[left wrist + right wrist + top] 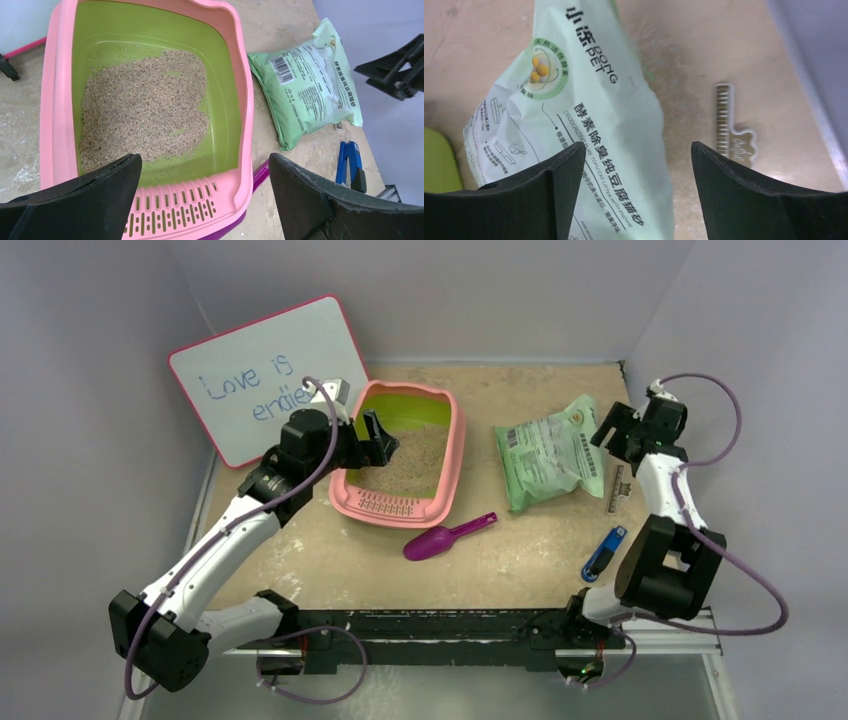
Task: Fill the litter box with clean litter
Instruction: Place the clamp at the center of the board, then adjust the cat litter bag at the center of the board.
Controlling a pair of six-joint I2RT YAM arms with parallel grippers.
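Box (460, 440) holds beige grains (145, 110); left pincer (204, 165) wide above it, right pincer (638, 150) wide over bag (589, 100), likely to grab it.

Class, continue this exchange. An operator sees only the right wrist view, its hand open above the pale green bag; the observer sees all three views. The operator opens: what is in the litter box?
Observer: The litter box holds a patch of beige granules; its green floor shows around them.
Operator: Any scoop nearby?
Observer: A purple scoop lies just in front of the box's grille end.
Operator: And the left hand?
Observer: The left hand hangs open above the box.
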